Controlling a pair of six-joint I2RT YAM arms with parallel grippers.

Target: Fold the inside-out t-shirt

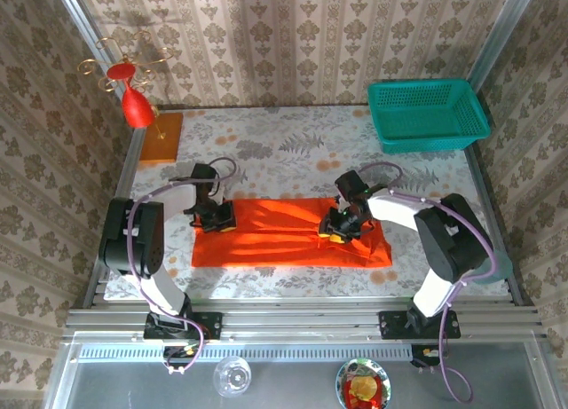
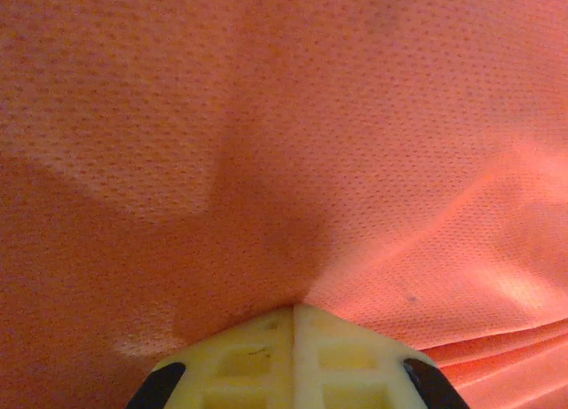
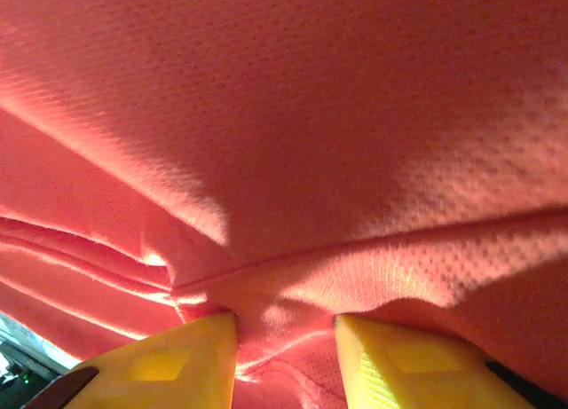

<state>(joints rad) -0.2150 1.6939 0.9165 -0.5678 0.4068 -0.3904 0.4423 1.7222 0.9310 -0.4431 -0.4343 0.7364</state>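
Two grippers are set down on one orange-red t-shirt (image 1: 284,236), which is spread flat as a wide band on the table (image 1: 266,147), slightly toward 6 o'clock from centre. At the shirt's 9 o'clock end the left gripper (image 1: 216,218) is placed, fingers (image 2: 337,356) pressed together, cloth pinched at the tips. Toward 3 o'clock the right gripper (image 1: 340,229) is placed, a ridge of cloth lying between its parted fingers (image 3: 177,360).
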